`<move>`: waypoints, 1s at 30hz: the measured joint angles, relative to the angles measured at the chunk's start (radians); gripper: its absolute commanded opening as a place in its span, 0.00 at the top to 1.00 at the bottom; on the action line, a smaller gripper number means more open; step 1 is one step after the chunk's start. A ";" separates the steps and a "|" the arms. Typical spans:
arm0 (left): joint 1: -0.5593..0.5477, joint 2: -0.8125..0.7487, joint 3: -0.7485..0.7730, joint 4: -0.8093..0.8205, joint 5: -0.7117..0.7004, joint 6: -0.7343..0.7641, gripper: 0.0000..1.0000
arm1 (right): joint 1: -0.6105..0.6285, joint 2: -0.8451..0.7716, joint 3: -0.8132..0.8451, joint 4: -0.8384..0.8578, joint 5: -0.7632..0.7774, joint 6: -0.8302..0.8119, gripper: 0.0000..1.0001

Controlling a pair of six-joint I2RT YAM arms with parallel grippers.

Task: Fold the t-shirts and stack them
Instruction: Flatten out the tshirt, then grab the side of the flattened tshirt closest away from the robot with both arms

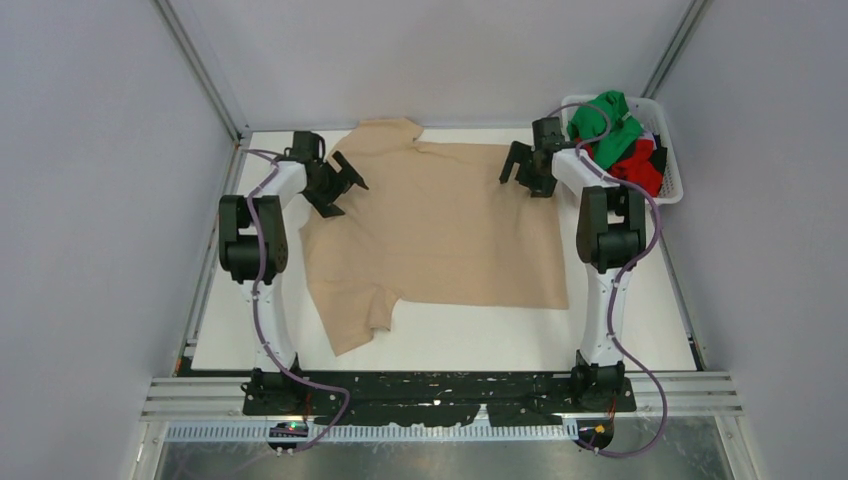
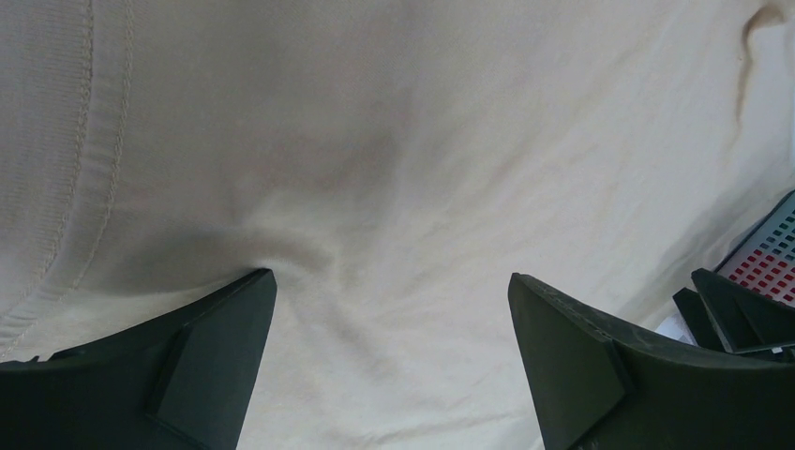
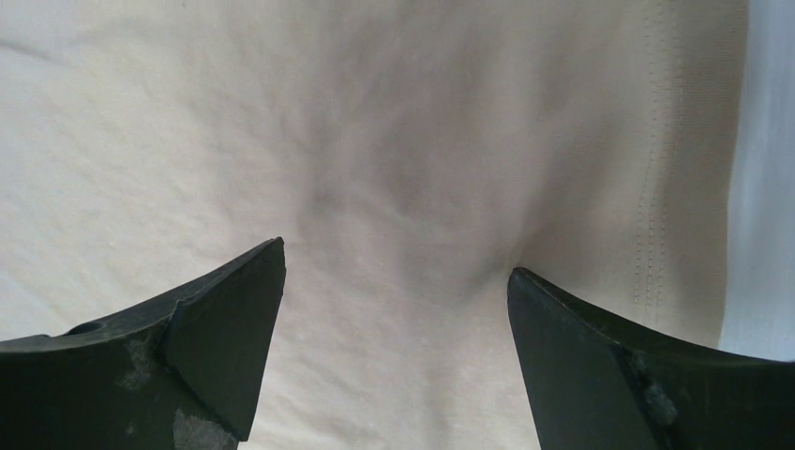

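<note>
A beige-tan t-shirt [image 1: 440, 225] lies spread flat across the table, one sleeve toward the near left and one at the back. My left gripper [image 1: 345, 185] is open at its left back part; in the left wrist view the gripper [image 2: 391, 275] straddles plain cloth [image 2: 403, 141], with the left fingertip [image 2: 253, 291] pressing a small dent into it. My right gripper [image 1: 520, 170] is open at the shirt's right back corner; seen from the right wrist, it [image 3: 396, 257] also has only flat cloth [image 3: 375, 141] between the fingers, beside the stitched hem [image 3: 656, 187]. The green t-shirt [image 1: 605, 120] and the red one [image 1: 640, 165] are crumpled in the basket.
The white lattice basket [image 1: 674, 160] stands at the back right corner, just behind the right arm. Grey walls and metal posts close in the table on three sides. A dark part with a red-and-green grid [image 2: 773, 253] shows at the right edge of the left wrist view.
</note>
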 measured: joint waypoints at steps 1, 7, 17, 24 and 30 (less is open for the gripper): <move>0.002 0.000 0.000 -0.001 0.001 0.000 0.00 | -0.003 0.014 0.024 -0.003 -0.005 0.003 0.05; 0.002 -0.031 -0.038 0.003 0.009 0.026 0.00 | -0.008 0.023 0.045 -0.012 -0.011 0.001 0.05; -0.092 -0.502 -0.348 -0.045 -0.085 0.101 0.00 | 0.023 -0.394 -0.329 0.016 0.085 -0.037 0.05; -0.237 -0.993 -0.757 -0.179 -0.225 0.079 0.05 | 0.040 -0.925 -0.770 0.128 0.155 0.005 0.04; -0.401 -1.262 -1.037 -0.373 -0.317 0.001 0.24 | 0.038 -1.075 -0.987 0.127 0.218 0.066 0.05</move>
